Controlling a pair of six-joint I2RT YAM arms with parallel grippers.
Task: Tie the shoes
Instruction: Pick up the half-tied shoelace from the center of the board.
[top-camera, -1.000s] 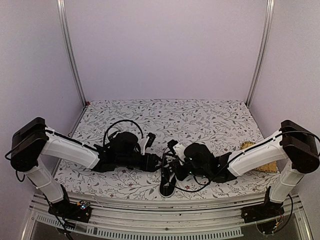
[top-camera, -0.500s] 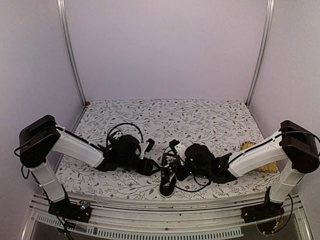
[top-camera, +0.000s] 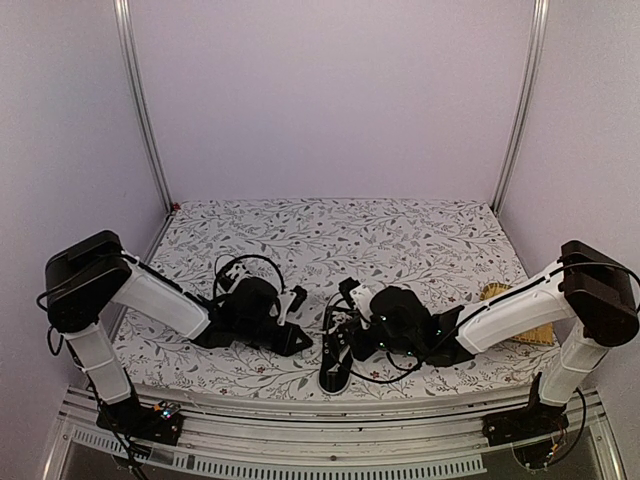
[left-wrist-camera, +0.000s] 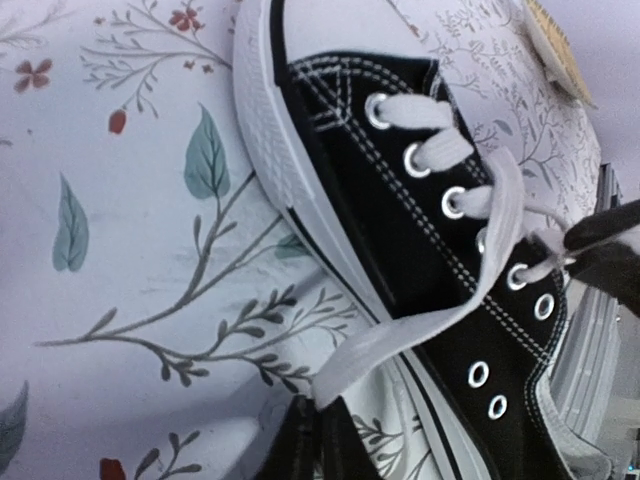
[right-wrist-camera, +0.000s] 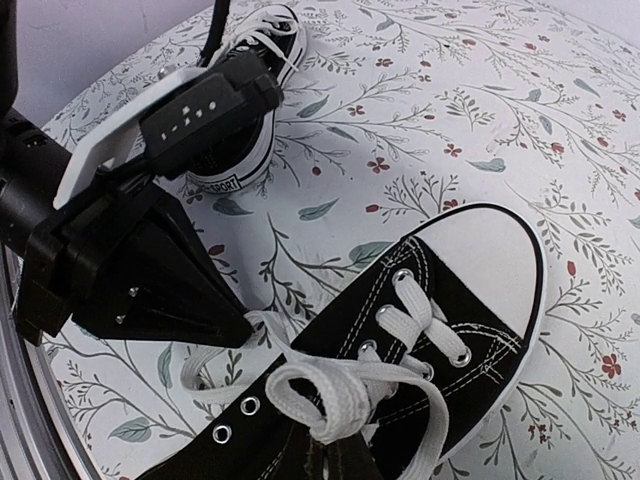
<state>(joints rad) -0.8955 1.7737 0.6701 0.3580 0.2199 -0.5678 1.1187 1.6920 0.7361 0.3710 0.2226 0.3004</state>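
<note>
The shoe (top-camera: 335, 368) lies at the near edge of the desk (top-camera: 400, 230), probably light enough to skid, its soft flat lace (left-wrist-camera: 420, 330) best pinched near its ends, where the left hand (left-wrist-camera: 320, 428) and right hand (left-wrist-camera: 592, 246) each clamp a strand.

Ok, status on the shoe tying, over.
Left gripper shut on lace end. Right gripper shut on lace loop. Near sneaker not yet tied. Nothing blocking.

Even diffuse light, soft shadows; left wrist view slightly blurred.
</note>
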